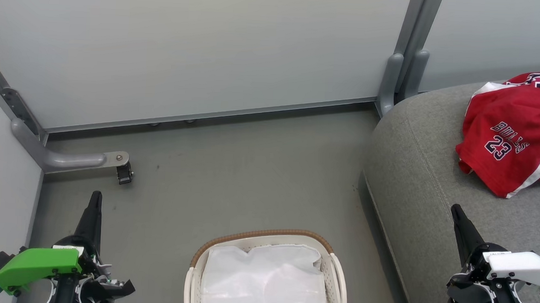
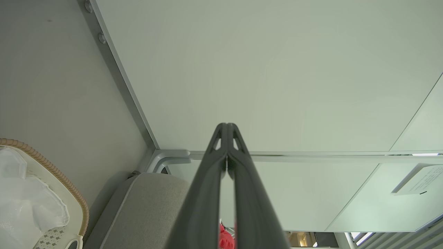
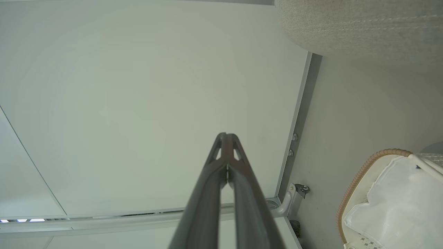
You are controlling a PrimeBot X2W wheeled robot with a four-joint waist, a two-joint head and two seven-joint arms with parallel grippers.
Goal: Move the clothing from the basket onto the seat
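The red clothing marked BULLS 23 lies crumpled on the grey seat, ahead and right of the right hand, well apart from it. The left wrist view catches it as a red scrap. The right hand and left hand are clenched, empty. The basket holds a white sheet.

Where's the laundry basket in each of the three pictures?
Head view: the basket is at the bottom middle.
Left wrist view: the basket is in the lower left corner.
Right wrist view: the basket is in the lower right corner.
Shared landmark: the grey seat, at the right in the head view, bottom left of centre in the left wrist view, top right in the right wrist view.
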